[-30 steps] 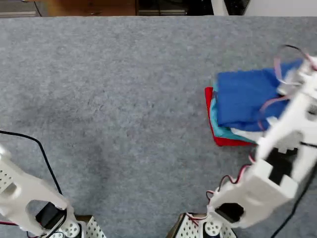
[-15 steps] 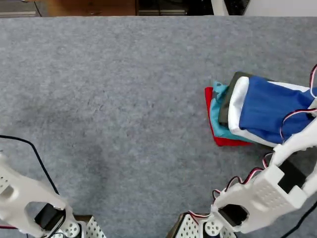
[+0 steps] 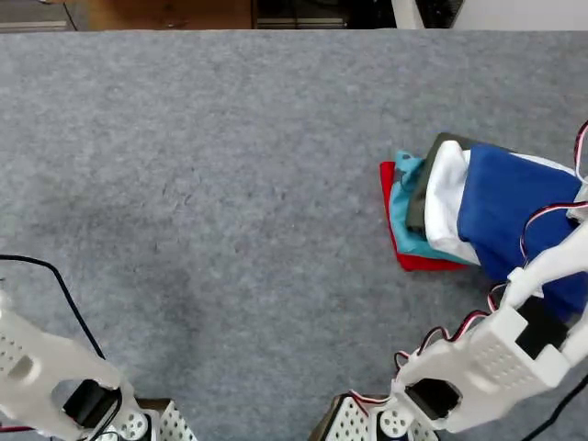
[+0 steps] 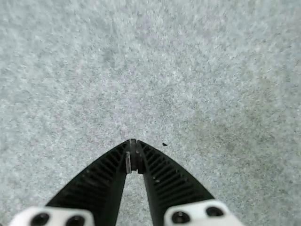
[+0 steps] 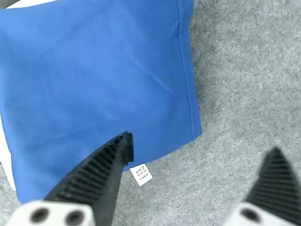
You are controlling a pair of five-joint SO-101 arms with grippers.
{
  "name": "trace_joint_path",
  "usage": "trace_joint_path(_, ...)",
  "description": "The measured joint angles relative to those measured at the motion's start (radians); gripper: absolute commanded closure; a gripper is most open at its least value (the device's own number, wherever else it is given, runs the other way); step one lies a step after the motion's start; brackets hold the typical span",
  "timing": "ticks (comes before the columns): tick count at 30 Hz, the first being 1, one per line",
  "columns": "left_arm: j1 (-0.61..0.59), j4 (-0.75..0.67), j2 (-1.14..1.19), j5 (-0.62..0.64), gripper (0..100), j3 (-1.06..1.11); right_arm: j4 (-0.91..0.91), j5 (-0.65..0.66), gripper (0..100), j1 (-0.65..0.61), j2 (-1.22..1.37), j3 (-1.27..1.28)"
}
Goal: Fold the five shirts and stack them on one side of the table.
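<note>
High view: five folded shirts piled at the right of the grey felt table (image 3: 230,184). Red shirt (image 3: 388,197) lowest, then teal shirt (image 3: 401,219), dark shirt (image 3: 421,188), white shirt (image 3: 446,209), and blue cotton shirt (image 3: 514,216) on top, skewed toward the near edge. Right gripper (image 5: 201,143) gapes wide over its edge, empty; left gripper (image 4: 133,141) is pinched closed above bare felt. Nearly done, I'd say: only straightening left.

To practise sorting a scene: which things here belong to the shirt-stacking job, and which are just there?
Job: blue shirt, white shirt, dark shirt, teal shirt, red shirt, right gripper, left gripper.
Just there: grey mat, black cable.
</note>
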Motion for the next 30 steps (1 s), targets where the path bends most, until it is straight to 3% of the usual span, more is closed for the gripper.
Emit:
trace_joint_path(6, 0.031, 0.0, -0.061, 0.0, 98, 0.077, 0.0, -0.054, 99.8, -0.126, 0.023, 0.009)
trace_joint_path(16, 0.014, 0.0, -0.064, -0.002, 98, 0.08, -0.118, -0.265, 98.0, -0.334, 0.35, 0.054)
trace_joint_path(21, -0.023, 0.0, -0.064, -0.023, 98, 0.08, -0.133, -0.282, 98.0, -0.381, 0.437, 0.044)
trace_joint_path(30, -0.04, 0.0, -0.064, -0.028, 98, 0.08, -0.089, -0.282, 98.0, -0.437, 0.362, 0.058)
